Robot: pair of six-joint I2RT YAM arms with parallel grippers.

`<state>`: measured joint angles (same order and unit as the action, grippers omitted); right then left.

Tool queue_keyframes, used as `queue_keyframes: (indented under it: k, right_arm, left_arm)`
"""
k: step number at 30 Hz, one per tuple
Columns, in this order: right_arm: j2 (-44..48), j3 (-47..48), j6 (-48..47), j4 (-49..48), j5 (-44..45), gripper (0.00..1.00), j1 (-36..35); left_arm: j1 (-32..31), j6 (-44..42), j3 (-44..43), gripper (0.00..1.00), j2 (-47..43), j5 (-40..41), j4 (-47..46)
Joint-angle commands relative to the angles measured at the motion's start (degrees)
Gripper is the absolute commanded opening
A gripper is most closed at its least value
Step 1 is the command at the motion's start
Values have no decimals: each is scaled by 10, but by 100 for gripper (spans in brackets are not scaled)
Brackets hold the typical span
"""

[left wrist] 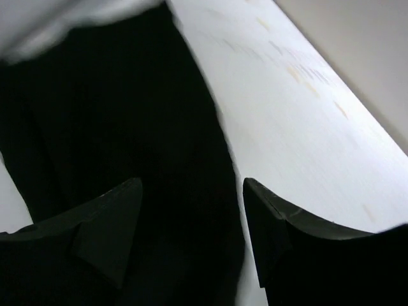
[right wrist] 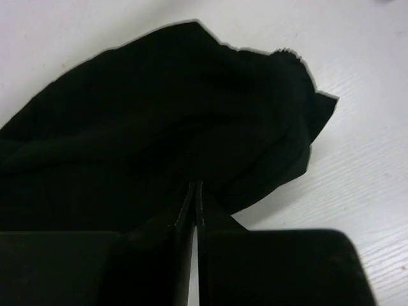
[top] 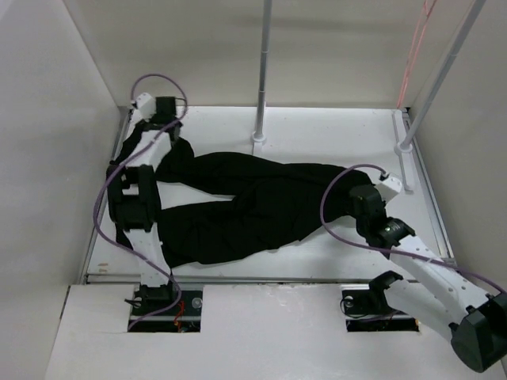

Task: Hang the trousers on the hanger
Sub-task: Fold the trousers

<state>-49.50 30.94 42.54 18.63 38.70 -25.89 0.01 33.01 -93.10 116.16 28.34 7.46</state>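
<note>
Lying flat on the desk (top: 333, 131), the trousers (top: 253, 206) are stretching from about 10 o'clock to about 3 o'clock in the top view. The two legs are running toward the left arm and the bunched wider end is pointing toward the right arm.

Left end effector (left wrist: 191, 185): it is standing released, jaws wide apart, at 10 o'clock over the leg end. In the left wrist view the black cloth is filling the space under the left finger and most of the gap. The cloth edge is running up between the fingers, and the right finger is sitting over bare white desk. Whether the fingers are touching the cloth cannot be told; nothing is being held.

Right end effector (right wrist: 194, 185): it is sitting clenched at about 3 o'clock, at the edge of the bunched end. In the right wrist view the fingers are pressing together with only a hairline slit between them, and the tips are pointing straight into the cloth. Whether any fabric is being pinched at the tips cannot be told.

The hanger (top: 415, 47) is showing only as thin pink-orange strokes at about 1 o'clock, well apart from the trousers, just beside the slanted white pole (top: 444, 71). Its outline is not resolving.

A purple cable (top: 103, 206) is looping beside the left arm.
</note>
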Motion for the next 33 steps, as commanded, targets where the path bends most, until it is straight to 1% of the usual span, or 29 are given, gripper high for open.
queue_keyframes:
  k: [1, 3, 4, 5, 6, 7, 8, 10, 13, 14, 16, 20, 23, 26, 28, 31, 33]
  right_arm:
    - [21, 25, 3, -7, 15, 6, -8]
    - [47, 41, -11, -2, -7, 7, 15]
    - [64, 47, -18, -3, -18, 10, 26]
    - [82, 51, -20, -4, -27, 17, 36]
    - [100, 51, -20, -7, -34, 26, 45]
    - [117, 50, -19, -11, -38, 34, 54]
    - [132, 48, -17, -16, -42, 41, 67]
    - [151, 51, -12, -20, -61, 47, 92]
    - [171, 78, -10, -7, -101, 50, 141]
    - [177, 86, -10, -3, -111, 50, 155]
    - [194, 108, -10, 7, -132, 53, 193]
    - [195, 149, -15, 25, -187, 58, 277]
    - [188, 151, -9, 20, -242, 60, 325]
    - [179, 139, 3, 13, -275, 60, 349]
    - [176, 128, 3, 11, -278, 60, 352]
    - [171, 118, 5, 6, -272, 60, 352]
    - [167, 114, 6, 4, -269, 60, 353]
  left_arm:
    - [-123, 43, 127, 60, -173, 4, -112]
    - [-194, 43, 230, 51, -252, 4, -147]
    - [-231, 43, 272, 48, -284, 1, -156]
    - [-271, 40, 309, 44, -312, 1, -159]
    - [-312, 41, 343, 42, -332, 0, -167]
    - [-354, 39, 364, 41, -341, -2, -170]
    - [-398, 37, 379, 41, -342, -3, -173]
    - [-474, 29, 382, 47, -314, -17, -178]
    - [-552, -11, 343, 58, -250, -50, -201]
    - [-570, -34, 326, 61, -228, -53, -212]
    - [-599, -64, 287, 68, -187, -61, -224]
    - [-639, -123, 225, 71, -129, -70, -232]
    - [-653, -166, 189, 73, -86, -58, -230]
    - [-655, -186, 163, 74, -53, -64, -221]
    - [-657, -188, 158, 74, -41, -71, -224]
    - [-668, -190, 150, 74, -25, -105, -226]
    - [-673, -190, 144, 74, -16, -109, -228]
